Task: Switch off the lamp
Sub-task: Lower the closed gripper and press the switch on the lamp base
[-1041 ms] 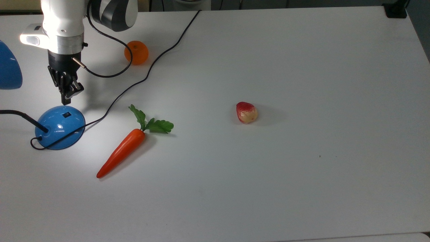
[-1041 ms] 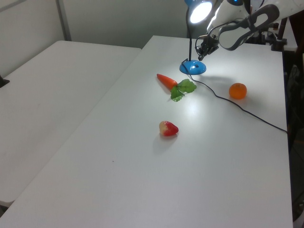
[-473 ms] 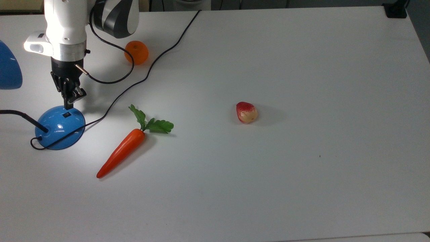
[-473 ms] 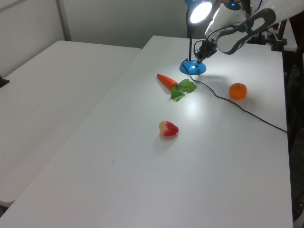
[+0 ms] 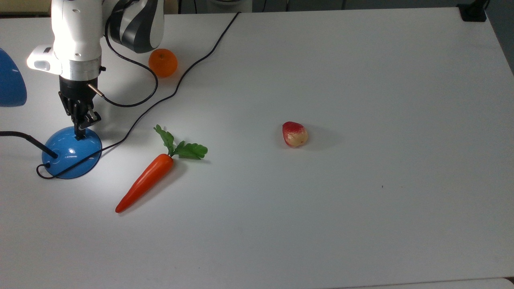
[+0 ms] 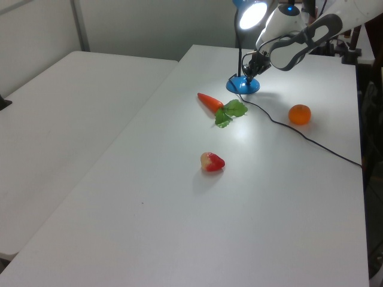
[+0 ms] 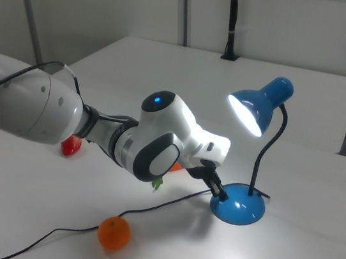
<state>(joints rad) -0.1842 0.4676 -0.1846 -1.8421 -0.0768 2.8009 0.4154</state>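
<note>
One lit lamp (image 5: 71, 154) stands at the top view's left bench (image 5: 361, 220) edge. The pincer (image 5: 81, 132), fingers seemingly together, touches its base. One carrot (image 5: 146, 180), one orange (image 5: 162, 62), one strawberry (image 5: 294, 134).

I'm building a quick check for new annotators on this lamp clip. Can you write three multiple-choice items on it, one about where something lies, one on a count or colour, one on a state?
1. In the top view, where does the carrot lie relative to the lamp base?
A. to its right
B. to its left
C. on top of it

2. How many pieces of toy food lie on the table?
A. one
B. three
C. five

3. Is the lamp lit?
A. no, the shade is dark
B. yes, the shade glows
C. it lies toppled over

Answers:
1 A, the carrot sits on the top view's right of the blue base.
2 B, a carrot, an orange and a red-and-yellow fruit.
3 B, the shade shines bright in the right view, while the hand is at the base.
</note>
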